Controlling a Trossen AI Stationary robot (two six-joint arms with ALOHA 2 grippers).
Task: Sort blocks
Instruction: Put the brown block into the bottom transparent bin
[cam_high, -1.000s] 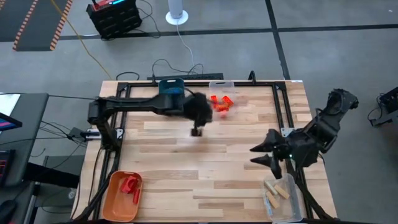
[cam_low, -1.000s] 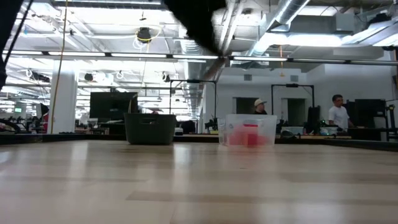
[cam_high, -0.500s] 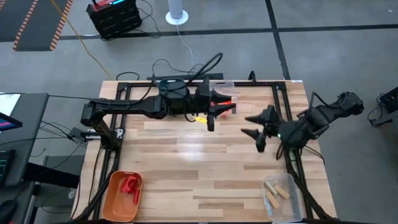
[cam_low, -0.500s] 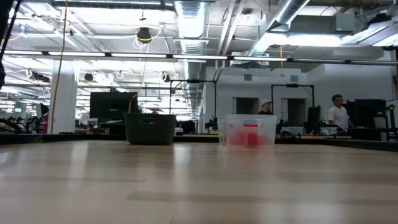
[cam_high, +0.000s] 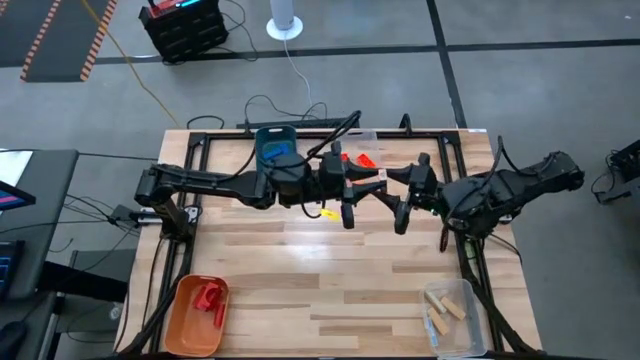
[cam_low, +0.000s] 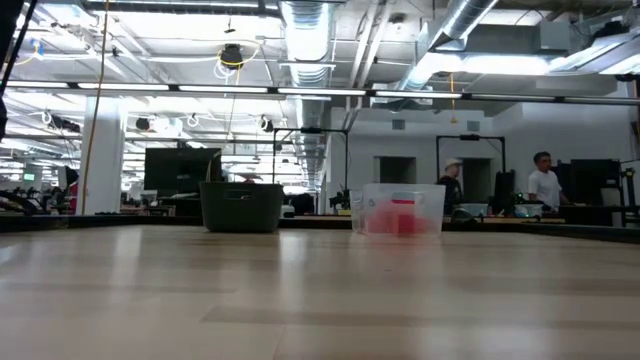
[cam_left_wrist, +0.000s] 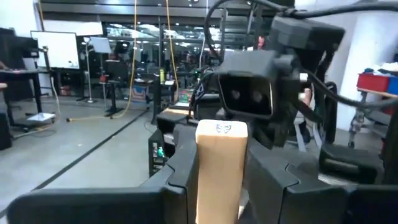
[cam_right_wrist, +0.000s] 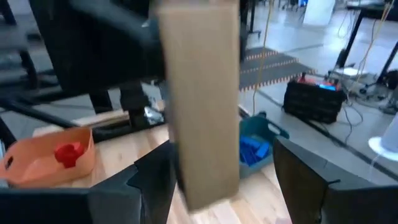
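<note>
Above the butcher-block table (cam_high: 300, 260), your left gripper (cam_left_wrist: 221, 180) clamps a plain wood block (cam_left_wrist: 219, 168), offering it mid-air to the right gripper (cam_right_wrist: 217, 171), whose fingers stand apart around it. Handover seems underway: close right, then release left.

Grey concrete floor (cam_high: 560, 120) around the table, crossed by dark seams. Striped orange-and-black mat (cam_high: 60, 35) at one corner; black crate (cam_high: 185, 28) and a white round stand (cam_high: 285, 22) near it. Desk with a monitor (cam_high: 12, 195) beside the table. Low view: open hall, white ceiling ducts (cam_low: 305, 30), strip lights (cam_low: 200, 90), white column (cam_low: 105, 160), two people (cam_low: 545, 185) standing far back. Whiteboard (cam_left_wrist: 59, 50) in left wrist view.
</note>
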